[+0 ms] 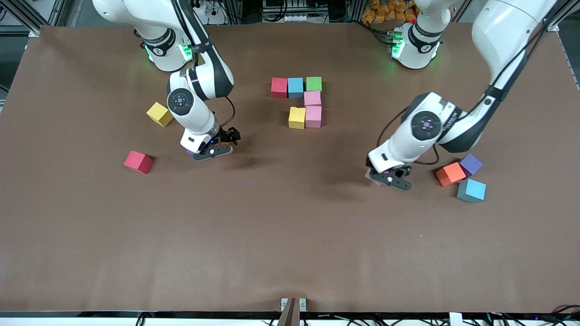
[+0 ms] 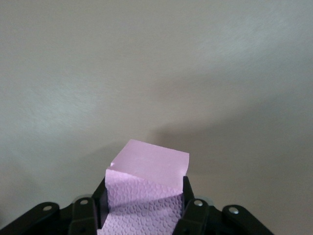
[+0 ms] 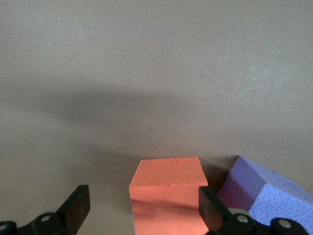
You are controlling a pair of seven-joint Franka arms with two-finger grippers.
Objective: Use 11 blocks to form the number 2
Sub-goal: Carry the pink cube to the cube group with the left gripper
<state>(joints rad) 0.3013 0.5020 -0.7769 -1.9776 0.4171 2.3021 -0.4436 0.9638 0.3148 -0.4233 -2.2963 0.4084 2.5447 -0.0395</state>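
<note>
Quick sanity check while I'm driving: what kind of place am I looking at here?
Most likely a robotics lab bench. Two arms are mounted at one brown-covered table, aluminium framing and loose cables run along its base edge, and the only props are coloured foam blocks, some already set touching in rows.

Partial 2 (image 1: 304, 102): six touching cubes near the desk's robot-side edge; top row red, blue, green; pink under green; below it yellow and pink.
Pink cube (image 2: 146, 188): gripped in left claw (image 2: 143, 204).
Orange cube (image 3: 166, 193): between right claw's fingers, touching purple cube (image 3: 264, 193).
Loose: yellow (image 1: 159, 114), red (image 1: 138, 162), orange (image 1: 450, 174), purple (image 1: 471, 164), blue (image 1: 471, 190).
</note>
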